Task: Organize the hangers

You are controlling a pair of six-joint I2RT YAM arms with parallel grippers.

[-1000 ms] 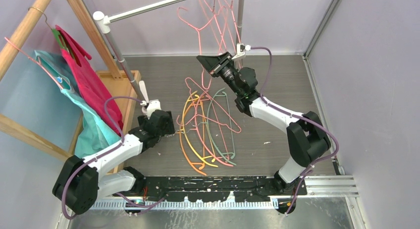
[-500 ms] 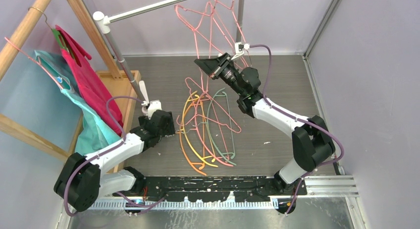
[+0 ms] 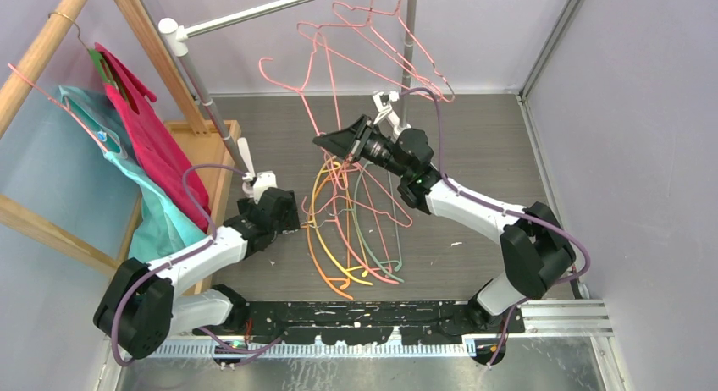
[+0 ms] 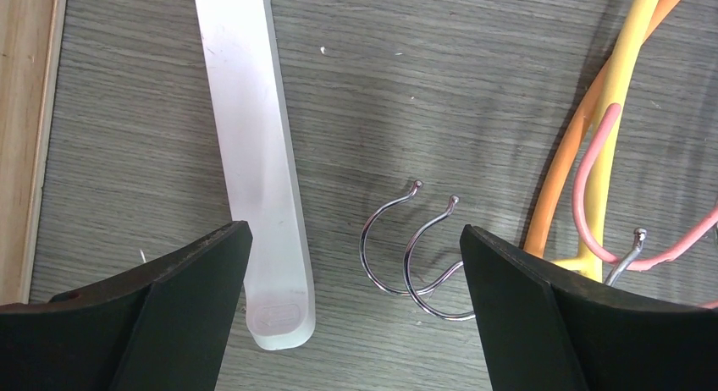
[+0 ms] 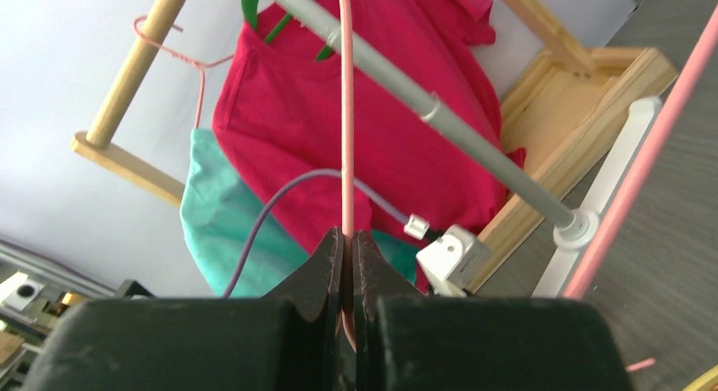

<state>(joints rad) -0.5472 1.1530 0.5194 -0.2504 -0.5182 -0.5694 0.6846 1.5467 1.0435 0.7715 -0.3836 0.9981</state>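
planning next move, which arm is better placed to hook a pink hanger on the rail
Right, likely. The right gripper is shut on a pink wire hanger up by the grey rail; the left gripper is open, low over floor hangers.

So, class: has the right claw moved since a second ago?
Yes. The right claw, shut on a pink wire hanger, has swung left and down the overhead view, away from the upright grey pole.

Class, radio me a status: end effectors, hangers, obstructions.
Right end effector shut on pink wire hanger. Left end effector open above two metal hooks. Loose hangers on floor. Grey rail crosses held wire.
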